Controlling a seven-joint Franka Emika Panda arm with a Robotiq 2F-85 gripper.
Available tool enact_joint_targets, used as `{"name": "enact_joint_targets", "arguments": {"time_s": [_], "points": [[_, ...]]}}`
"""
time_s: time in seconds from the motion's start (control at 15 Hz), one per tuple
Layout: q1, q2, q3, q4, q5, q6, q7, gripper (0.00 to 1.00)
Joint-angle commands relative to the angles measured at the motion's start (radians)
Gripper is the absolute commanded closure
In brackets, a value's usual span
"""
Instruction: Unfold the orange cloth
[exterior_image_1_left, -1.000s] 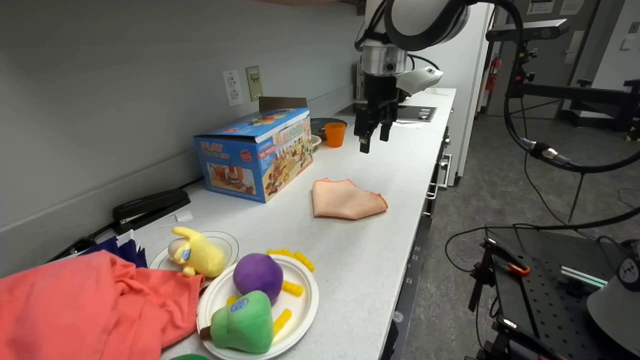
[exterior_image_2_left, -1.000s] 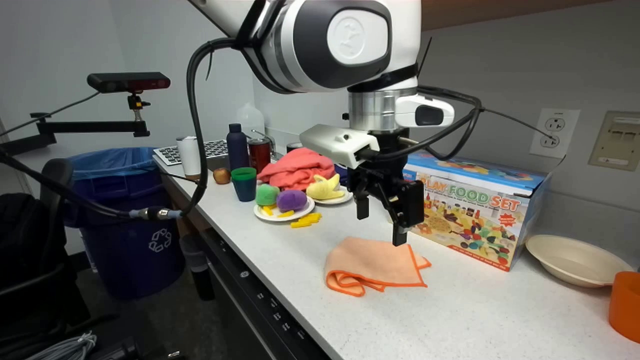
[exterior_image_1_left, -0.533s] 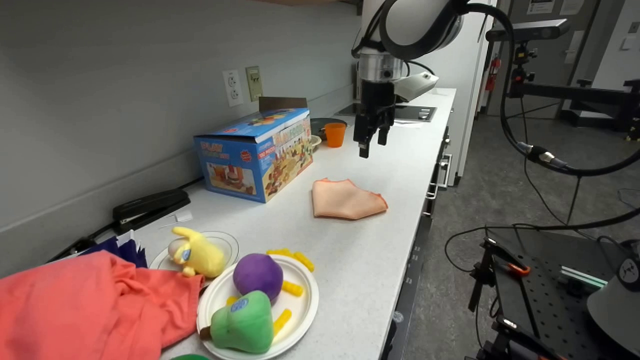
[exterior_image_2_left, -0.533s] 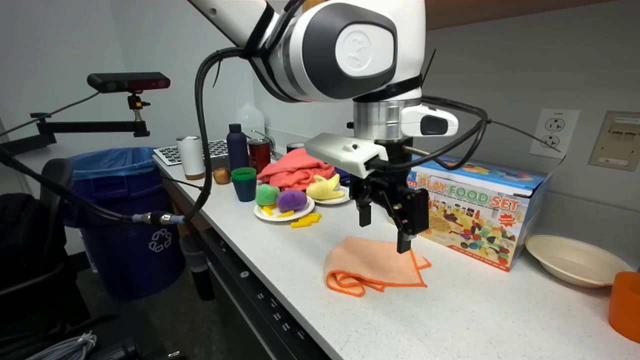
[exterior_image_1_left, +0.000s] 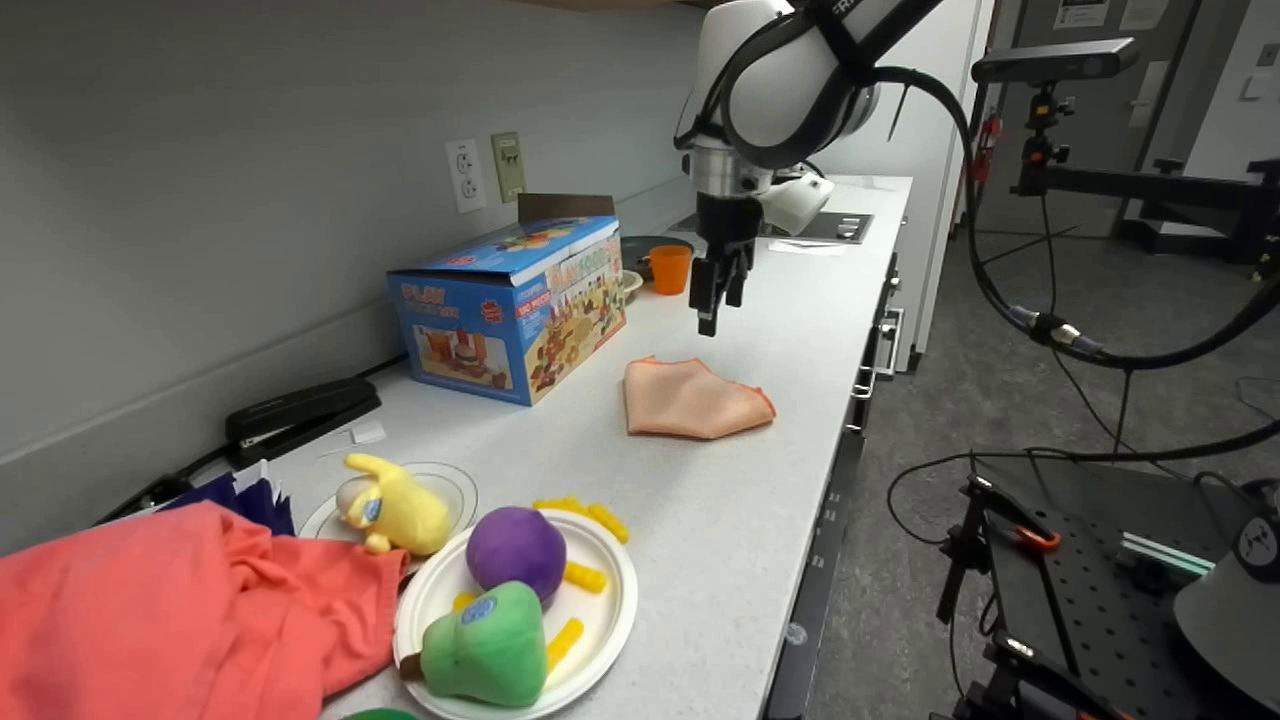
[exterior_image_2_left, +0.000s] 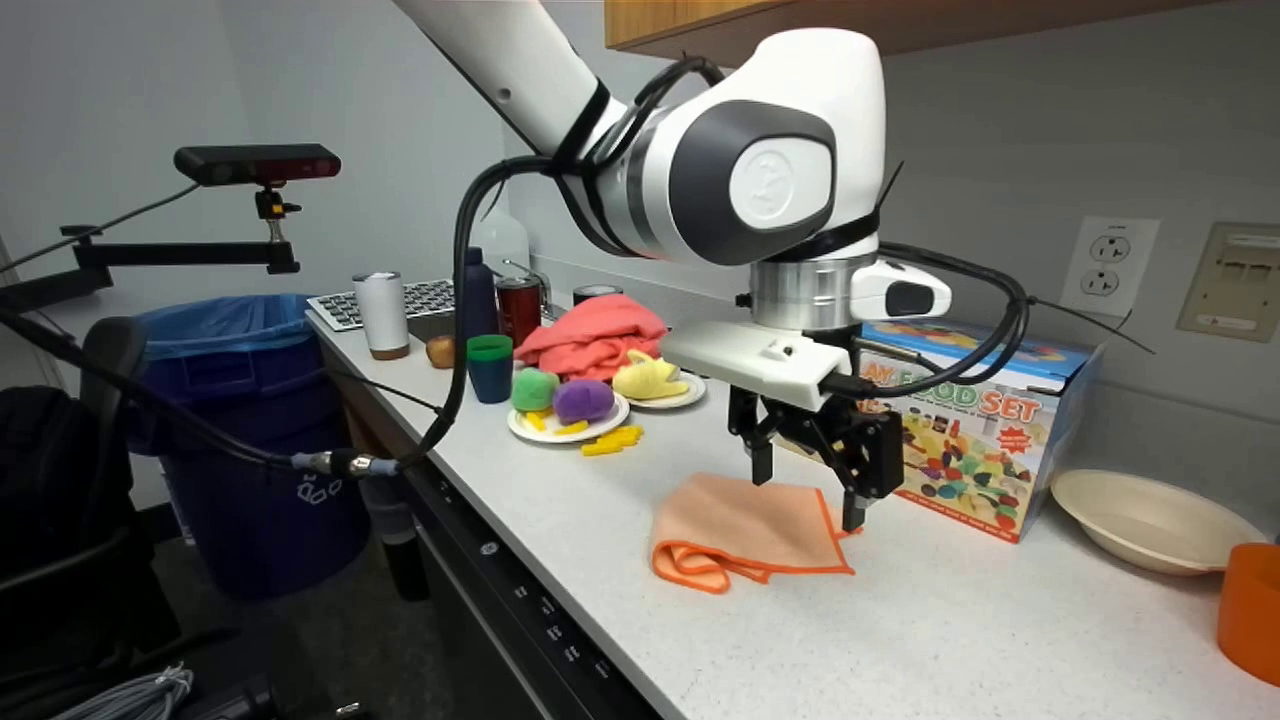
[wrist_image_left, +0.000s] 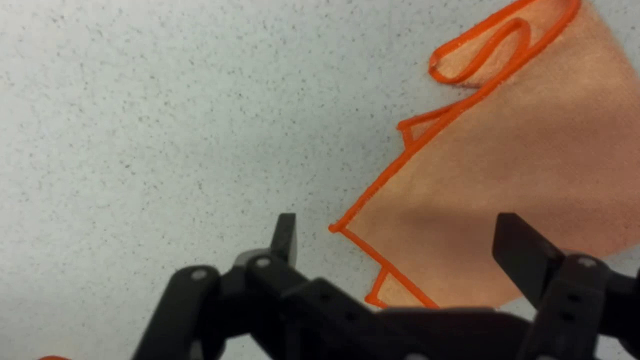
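Hand (wrist_image_left: 395, 230) apparently above orange cloth (wrist_image_left: 490, 175)

A white counter (exterior_image_1_left: 700, 530) runs between grey wall (exterior_image_1_left: 250, 180) and dark floor (exterior_image_1_left: 970, 395).

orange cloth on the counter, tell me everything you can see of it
The orange cloth is pale peach fabric, soft-looking, with brighter orange edging. It is folded in layers: lower corners peek out, and the edging loops at one end. It lies on the speckled white counter, apart from the blue box. The open gripper hangs above one corner, apparently not touching.
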Motion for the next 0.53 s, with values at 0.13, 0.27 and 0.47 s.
{"name": "enact_joint_targets", "arguments": {"time_s": [0.13,0.27,0.47], "points": [[-0.016,0.125,0.012,0.093,0.009,0.057,-0.069,0.00],[-0.018,0.156,0.016,0.112,0.014,0.067,-0.074,0.00],[-0.020,0.199,0.024,0.140,0.014,0.065,-0.078,0.00]]}}
